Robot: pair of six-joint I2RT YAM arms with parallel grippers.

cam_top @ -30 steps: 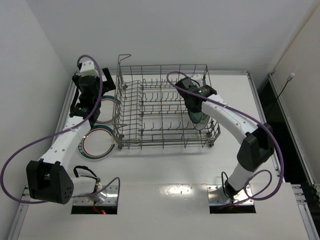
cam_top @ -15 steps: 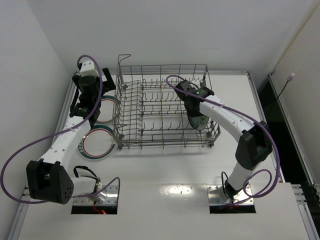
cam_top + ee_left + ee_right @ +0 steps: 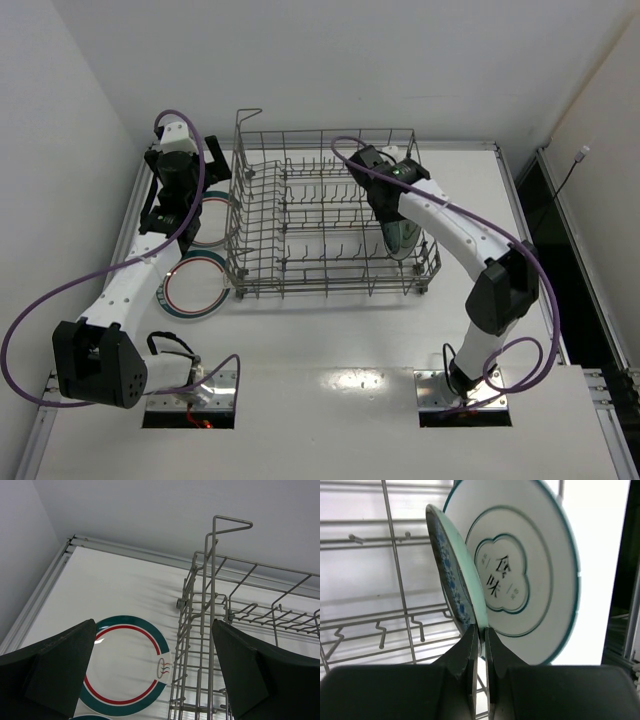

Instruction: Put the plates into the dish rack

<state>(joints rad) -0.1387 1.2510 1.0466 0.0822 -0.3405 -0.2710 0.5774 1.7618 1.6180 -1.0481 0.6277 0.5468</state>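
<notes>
The grey wire dish rack [image 3: 325,215] stands mid-table. At its right end two plates stand on edge: the white plate with the dark centre motif [image 3: 520,570] and, just left of it, the teal patterned plate [image 3: 451,575]. My right gripper [image 3: 480,630] is shut on the teal plate's upper rim, and it shows in the top view [image 3: 388,212] over the rack's right end. Two red-and-green rimmed plates lie flat left of the rack, one near [image 3: 195,286] and one farther [image 3: 127,670]. My left gripper [image 3: 154,630] is open and empty above the farther one.
The rack's tall corner post and left wall [image 3: 212,580] stand close to my left gripper's right finger [image 3: 250,680]. The table's left rail [image 3: 37,605] and a white side wall lie just beyond the flat plates. Rows of upright tines [image 3: 395,580] fill the rack left of the teal plate.
My right gripper has shifted slightly toward the far side of the rack with the teal plate in it. The left arm has not moved.
</notes>
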